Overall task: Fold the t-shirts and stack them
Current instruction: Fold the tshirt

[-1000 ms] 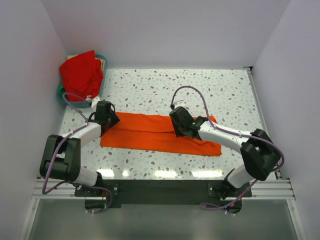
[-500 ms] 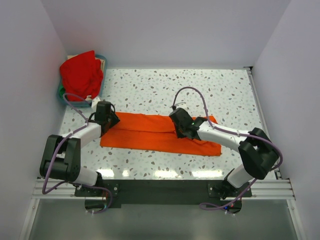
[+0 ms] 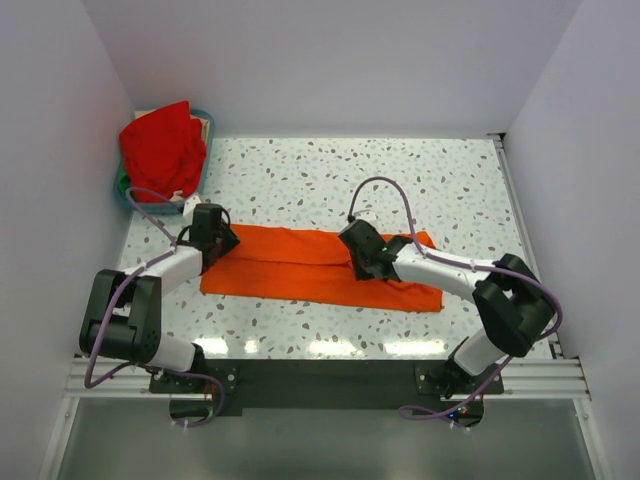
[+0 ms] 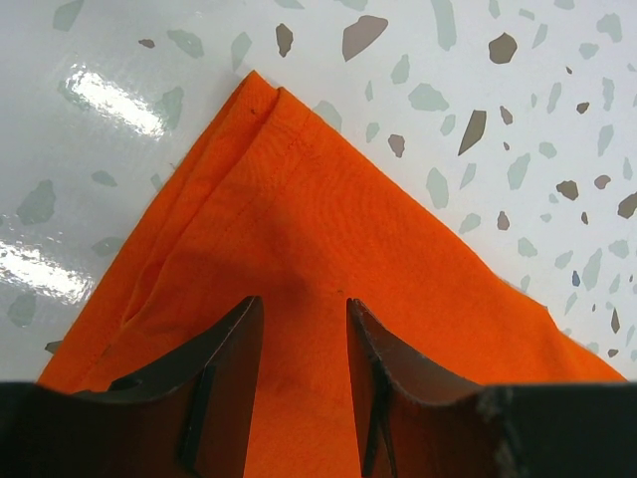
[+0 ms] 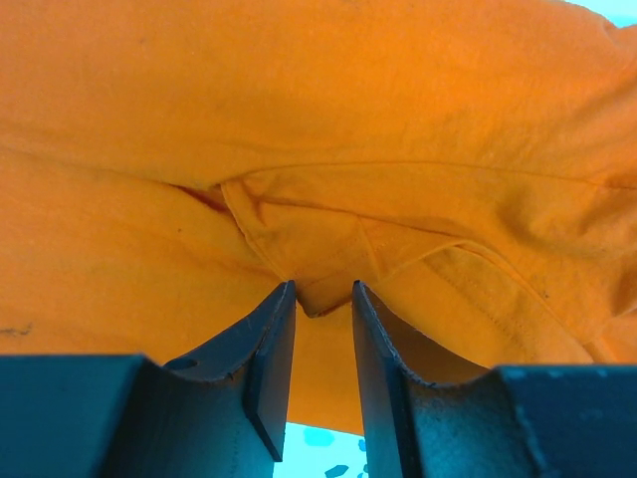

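The orange t-shirt (image 3: 290, 268) lies folded into a long band across the front of the table; its left corner (image 4: 328, 219) points away in the left wrist view. My left gripper (image 3: 226, 241) (image 4: 304, 304) rests on that left end, open, with flat cloth showing between its fingers. My right gripper (image 3: 352, 248) (image 5: 323, 289) is low over the band's middle, its jaws drawn close on a small fold of the orange t-shirt (image 5: 299, 100) at a hem. The red t-shirt (image 3: 162, 148) sits crumpled in the basket at the back left.
The blue-green basket (image 3: 127, 197) stands in the back left corner against the wall. White walls close in the speckled table (image 3: 300, 175) on three sides. A purple cable (image 3: 395, 190) loops above the right gripper.
The right gripper's jaws have narrowed on the cloth fold and its arm has shifted slightly. The left arm and the orange t-shirt have stayed still.
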### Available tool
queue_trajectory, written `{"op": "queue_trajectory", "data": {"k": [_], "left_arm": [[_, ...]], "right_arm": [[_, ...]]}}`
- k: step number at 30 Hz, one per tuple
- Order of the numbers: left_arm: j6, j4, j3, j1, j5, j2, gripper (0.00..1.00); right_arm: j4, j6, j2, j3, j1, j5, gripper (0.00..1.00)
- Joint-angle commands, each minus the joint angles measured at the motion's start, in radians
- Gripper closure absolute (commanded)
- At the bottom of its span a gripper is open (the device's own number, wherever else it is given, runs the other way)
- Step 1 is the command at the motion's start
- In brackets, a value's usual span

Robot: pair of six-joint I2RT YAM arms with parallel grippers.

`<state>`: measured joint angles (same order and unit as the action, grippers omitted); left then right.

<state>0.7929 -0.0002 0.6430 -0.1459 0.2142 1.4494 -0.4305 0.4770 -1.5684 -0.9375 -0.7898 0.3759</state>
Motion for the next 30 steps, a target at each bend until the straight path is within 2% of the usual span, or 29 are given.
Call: {"op": "queue_trajectory", "data": {"k": [1,6,14,23,30], "left_arm": [[-0.006,0.057,-0.006,0.005,0.002,-0.003,0.56],[-0.009,0.057,-0.008,0.005,0.004,-0.004,0.56],[-0.006,0.060,-0.008,0.005,0.001,0.002,0.56],[-0.009,0.057,-0.005,0.005,0.002,0.003,0.56],[-0.009,0.057,-0.005,0.005,0.001,0.011,0.56]], "right_arm": [[0.006,0.025,0.007,0.006,0.000,0.006,0.67],[0.006,0.017,-0.001,0.017,-0.003,0.032,0.60],[0.009,-0.004,-0.008,0.020,-0.005,0.060,0.59],[0.019,-0.029,-0.045,-0.015,-0.005,0.031,0.73],[0.036,-0.018,-0.030,-0.014,-0.006,-0.014,0.89]]}}
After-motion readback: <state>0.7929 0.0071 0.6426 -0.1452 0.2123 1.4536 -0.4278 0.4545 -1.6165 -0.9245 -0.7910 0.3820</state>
